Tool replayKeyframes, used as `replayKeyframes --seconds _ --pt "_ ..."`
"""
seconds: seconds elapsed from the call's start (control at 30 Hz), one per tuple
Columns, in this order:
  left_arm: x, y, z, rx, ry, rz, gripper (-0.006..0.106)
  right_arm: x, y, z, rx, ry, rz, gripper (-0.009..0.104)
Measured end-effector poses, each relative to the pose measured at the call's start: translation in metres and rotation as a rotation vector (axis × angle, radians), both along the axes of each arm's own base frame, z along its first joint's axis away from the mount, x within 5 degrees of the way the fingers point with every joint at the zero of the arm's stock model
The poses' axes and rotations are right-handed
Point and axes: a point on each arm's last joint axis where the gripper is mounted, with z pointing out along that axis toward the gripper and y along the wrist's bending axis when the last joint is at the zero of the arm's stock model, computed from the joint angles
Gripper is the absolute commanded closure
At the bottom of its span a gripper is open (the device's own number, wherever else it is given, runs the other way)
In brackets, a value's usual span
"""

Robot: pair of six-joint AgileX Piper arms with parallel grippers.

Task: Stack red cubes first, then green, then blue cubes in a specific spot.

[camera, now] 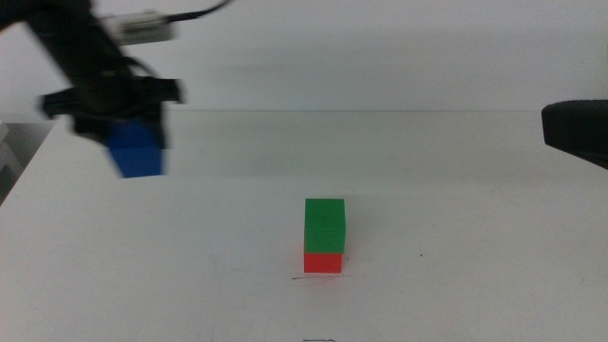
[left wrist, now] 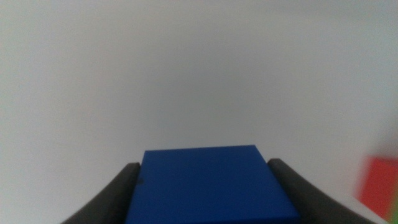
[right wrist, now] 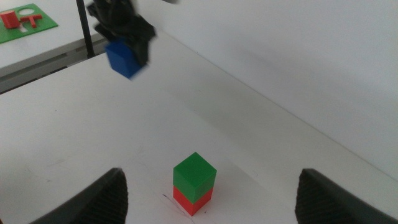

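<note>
Cubes first: we see the green cube (camera: 325,225) sitting squarely on the red cube (camera: 322,261), the two forming a short stack near the middle of the white surface (camera: 456,275). Only a low band of red shows under the green in the middle view; from the right wrist view the same pair appears with the green cube (right wrist: 194,176) on top and the red cube (right wrist: 193,200) below it. A short thin dark line (camera: 306,278) lies on the surface just in front of the stack's base, touching or nearly touching it, and this marks the spot.

We find the blue cube (camera: 135,149) well apart from the stack, up in the air at the left of the middle view. The left gripper (camera: 122,128) has it clamped between its dark jaws, and the cube hangs below them, clear of the surface. The left wrist view confirms the grip: the blue cube (left wrist: 208,183) fills the gap, with a jaw pressed against each side. At that picture's edge we catch a blurred patch of red. The right wrist view also shows the left gripper (right wrist: 124,34) carrying the blue cube (right wrist: 126,57).

The right gripper (camera: 576,131) waits at the right edge of the middle view, off the surface. In its own wrist view its jaws stand wide apart with nothing between them, the stack lying on the surface beyond.
</note>
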Motion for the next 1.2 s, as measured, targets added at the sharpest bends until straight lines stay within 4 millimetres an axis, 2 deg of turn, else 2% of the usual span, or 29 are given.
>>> replayKeyframes --seconds 0.07,0.17,0.27,0.37,0.5,0.73,0.93,1.1,1.2 --pt "-0.008 -0.037 0.005 -0.019 -0.003 -0.048 0.102 0.0 0.0 0.0 0.0 0.0 0.0 0.009" --pt "-0.021 -0.081 0.007 -0.043 0.004 -0.093 0.102 0.0 0.0 0.0 0.0 0.0 0.0 0.009" --pt "-0.034 -0.116 0.004 -0.058 0.019 -0.117 0.102 0.0 0.0 0.0 0.0 0.0 0.0 0.009" --pt "-0.045 -0.142 0.002 -0.066 0.032 -0.123 0.102 0.0 0.0 0.0 0.0 0.0 0.0 0.009" --pt "-0.053 -0.158 -0.003 -0.062 0.047 -0.119 0.102 0.0 0.0 0.0 0.0 0.0 0.0 0.009" --pt "-0.053 -0.167 -0.011 -0.063 0.072 -0.102 0.102 0.0 0.0 0.0 0.0 0.0 -0.001 0.009" --pt "-0.045 -0.189 -0.001 -0.101 0.024 -0.125 0.102 0.0 0.0 0.0 0.0 0.0 -0.001 0.009" --pt "-0.04 -0.209 -0.007 -0.105 0.019 -0.156 0.102 0.0 0.0 0.0 0.0 0.0 -0.001 0.009" --pt "-0.039 -0.214 -0.012 -0.102 0.024 -0.163 0.102 0.0 0.0 0.0 0.0 0.0 -0.001 0.009"
